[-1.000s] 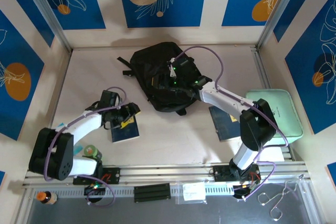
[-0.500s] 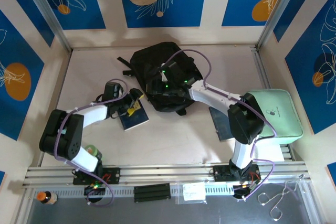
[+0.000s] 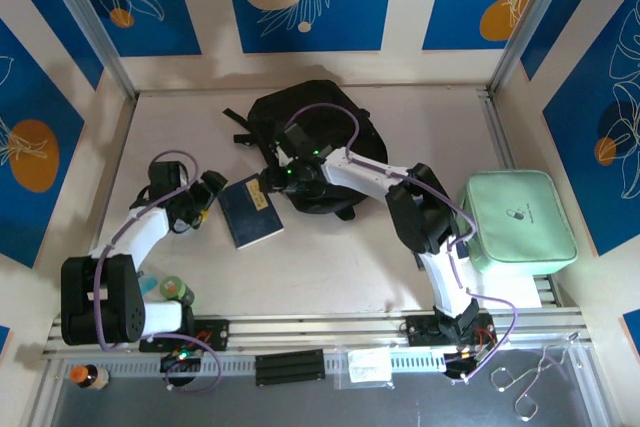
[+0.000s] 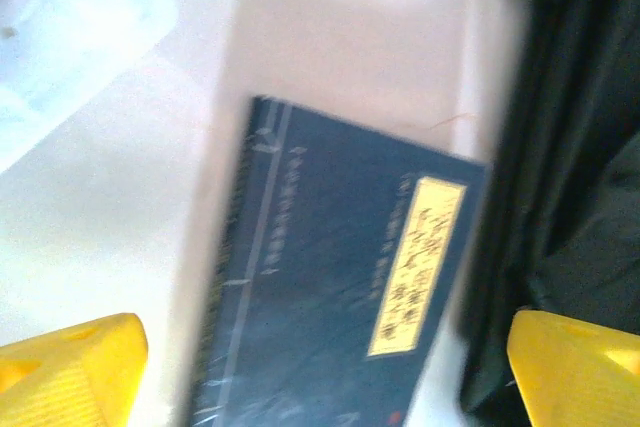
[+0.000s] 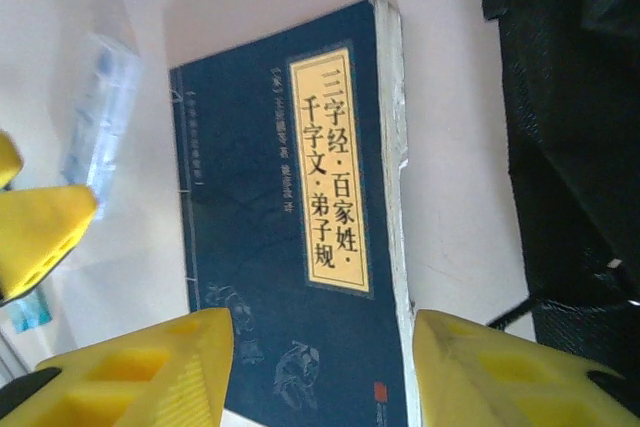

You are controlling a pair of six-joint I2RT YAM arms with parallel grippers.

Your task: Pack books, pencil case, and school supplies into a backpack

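The right gripper (image 5: pixel 318 372) is partly open. Its yellow fingers (image 5: pixel 140 367) are on each side of a dark blue book (image 5: pixel 290 227) with a yellow label. The left gripper (image 4: pixel 320 362) is open too, with nothing in it, and looks at the same book. The book lies flat on the table (image 3: pixel 330 247), between the two grippers, right beside the black backpack (image 3: pixel 270 112).
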